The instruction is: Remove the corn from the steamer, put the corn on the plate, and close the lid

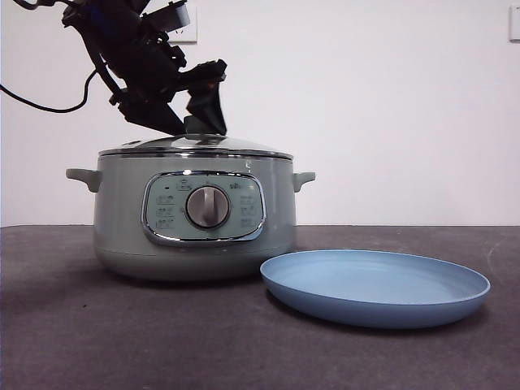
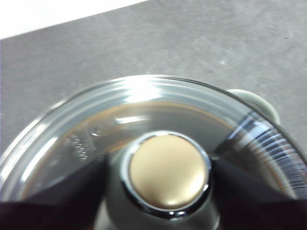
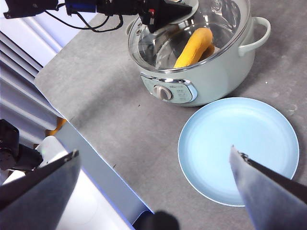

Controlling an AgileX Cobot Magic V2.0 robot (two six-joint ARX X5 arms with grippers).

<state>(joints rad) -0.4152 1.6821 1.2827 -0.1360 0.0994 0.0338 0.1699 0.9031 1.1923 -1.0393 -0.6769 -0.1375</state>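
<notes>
The sage-green steamer (image 1: 122, 219) stands at the left of the table with its glass lid (image 1: 195, 146) on it. My left gripper (image 1: 203, 122) reaches down from the upper left, and its jaws are closing around the lid's knob (image 2: 165, 170). The right wrist view shows the yellow-orange corn (image 3: 194, 45) lying inside the steamer (image 3: 216, 76) under the glass. The light-blue plate (image 1: 374, 284) lies empty to the right of the pot. My right gripper (image 3: 154, 151) hangs open and empty high above the plate (image 3: 240, 143).
The table is dark grey and a white wall stands close behind it. The table's edge (image 3: 91, 143) runs diagonally in the right wrist view, with white equipment beyond it. A black cable (image 1: 49, 104) trails from the left arm.
</notes>
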